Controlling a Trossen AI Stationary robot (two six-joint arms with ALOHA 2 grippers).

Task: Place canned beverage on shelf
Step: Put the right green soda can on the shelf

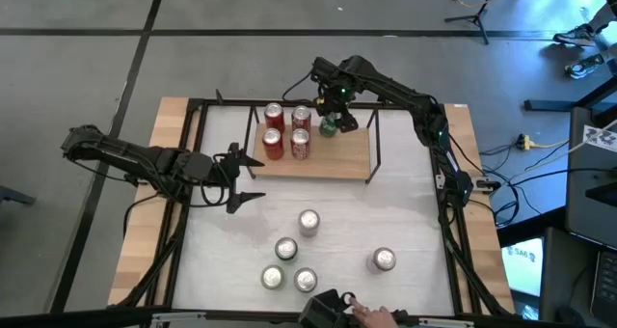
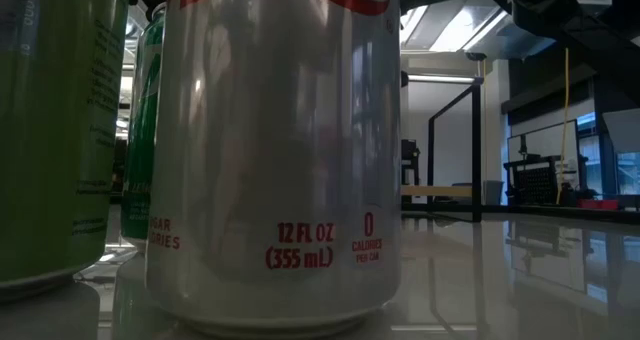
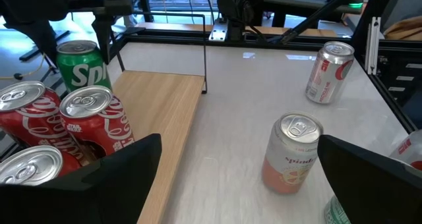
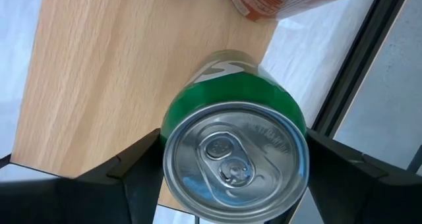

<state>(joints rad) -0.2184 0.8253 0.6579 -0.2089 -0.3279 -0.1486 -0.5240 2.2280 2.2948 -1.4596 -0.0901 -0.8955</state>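
Observation:
The shelf, a light-wood board in a thin black wire frame, stands at the table's far middle. Several red cans stand on its left part. Beside them, my right gripper is shut on a green canned beverage, also seen in the left wrist view. My left gripper hovers open just left of the shelf's near left corner, with nothing between its fingers. My right gripper pinches the green can's upper side wall between its two fingers, one on each side. The fingers come from above, pointing down. The can is upright over the shelf's far middle; I cannot tell whether its base rests on the board.
Several loose cans stand on the white table's near half, among them a silver one and one toward the right. The low view is filled by a silver can and green cans. A person's hand shows at the near edge.

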